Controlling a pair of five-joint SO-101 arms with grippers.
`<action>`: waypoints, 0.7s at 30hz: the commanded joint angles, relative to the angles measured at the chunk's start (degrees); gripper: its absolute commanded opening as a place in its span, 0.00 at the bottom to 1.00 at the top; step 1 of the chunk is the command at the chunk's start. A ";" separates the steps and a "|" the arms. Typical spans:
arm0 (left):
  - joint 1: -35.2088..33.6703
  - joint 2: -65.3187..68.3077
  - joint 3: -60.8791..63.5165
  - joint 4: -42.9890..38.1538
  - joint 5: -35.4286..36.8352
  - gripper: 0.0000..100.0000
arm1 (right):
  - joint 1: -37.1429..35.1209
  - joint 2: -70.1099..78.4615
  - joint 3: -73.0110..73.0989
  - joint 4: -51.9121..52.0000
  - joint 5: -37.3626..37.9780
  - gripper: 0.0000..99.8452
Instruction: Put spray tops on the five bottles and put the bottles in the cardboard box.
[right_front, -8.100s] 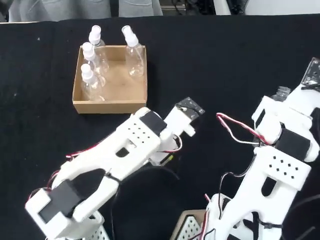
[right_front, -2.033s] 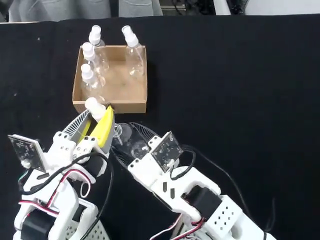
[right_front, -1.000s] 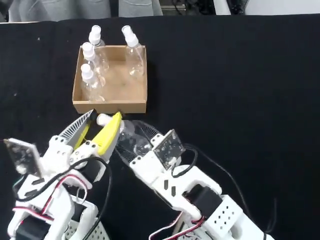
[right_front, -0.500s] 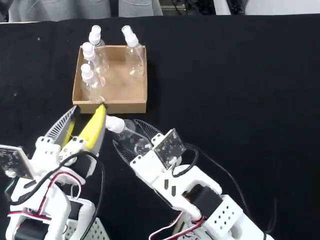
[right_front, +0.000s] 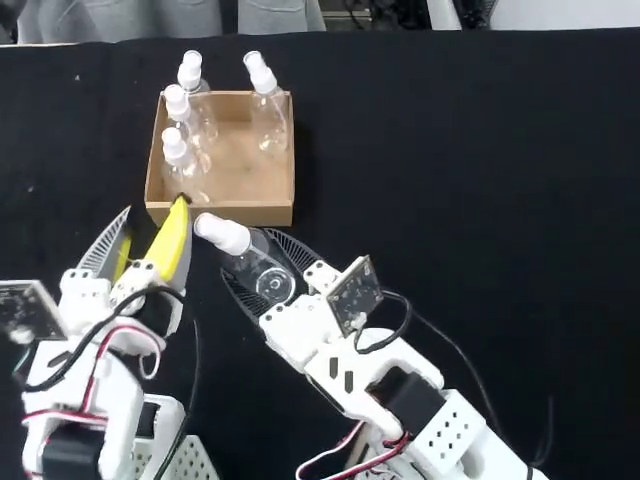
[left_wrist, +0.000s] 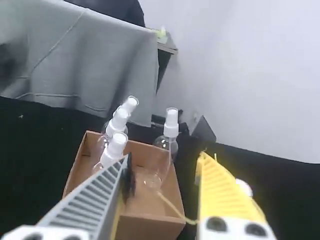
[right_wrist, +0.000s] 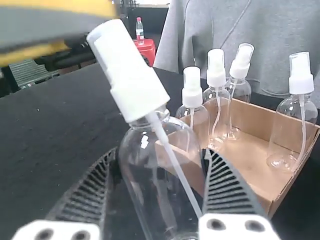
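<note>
At the box's near wall: your left gripper (right_front: 152, 210) has let go of the spray top (right_front: 222, 234) and drawn back, jaws spread.
Fifth bottle (right_front: 264, 278): capped now, tilted, pinched in your right gripper (right_front: 256, 262), just short of the cardboard box (right_front: 220, 213).
Meaning: by my judgement only boxing remains; four capped bottles (right_front: 270, 105) stand inside.
Surface: black tabletop (right_front: 450, 150).
Room: grey fabric (left_wrist: 75, 60), white wall (left_wrist: 250, 60).
</note>
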 joint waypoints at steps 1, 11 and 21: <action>-0.57 -0.35 2.68 -4.84 -0.26 0.20 | 1.76 -1.36 -0.84 -1.93 -0.70 0.13; 0.48 -0.26 9.10 -9.85 -0.70 0.20 | 1.76 -1.36 -0.84 -1.93 -0.70 0.13; 8.22 -0.26 10.42 -9.85 -6.59 0.20 | 1.76 -1.36 -0.40 -1.76 -0.70 0.13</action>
